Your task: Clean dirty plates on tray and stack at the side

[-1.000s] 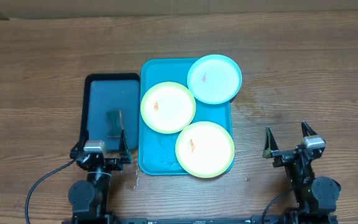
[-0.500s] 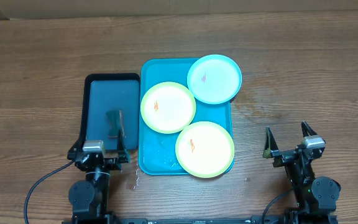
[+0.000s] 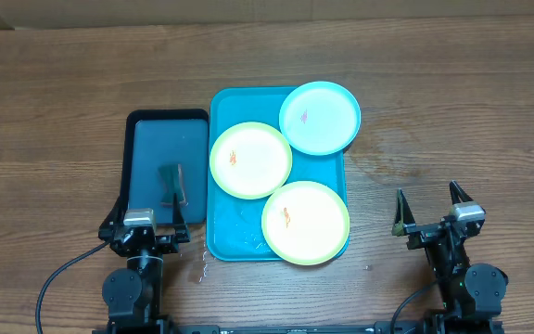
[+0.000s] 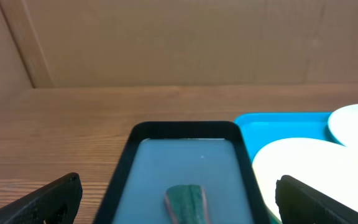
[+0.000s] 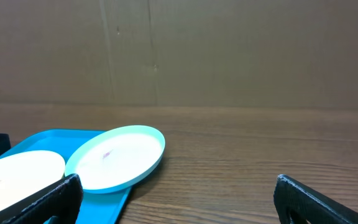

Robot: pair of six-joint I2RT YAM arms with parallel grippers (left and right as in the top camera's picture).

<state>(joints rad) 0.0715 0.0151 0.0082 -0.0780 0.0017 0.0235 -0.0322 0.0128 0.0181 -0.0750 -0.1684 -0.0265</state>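
The turquoise tray lies mid-table with three plates on it. A yellow-green plate sits at the left, another yellow-green plate at the front right, and a cyan-blue plate at the back right, overhanging the rim. Each has a small orange-red smear. My left gripper is open and empty at the near end of the dark tray. My right gripper is open and empty above bare table right of the tray. The right wrist view shows the cyan-blue plate and the tray.
A dark navy-black tray lies left of the turquoise tray and holds a green sponge-like pad, also seen in the left wrist view. A cardboard wall stands behind the table. Bare wood lies to the right.
My left gripper has shifted slightly to the left. The plates, trays and right arm have not moved.
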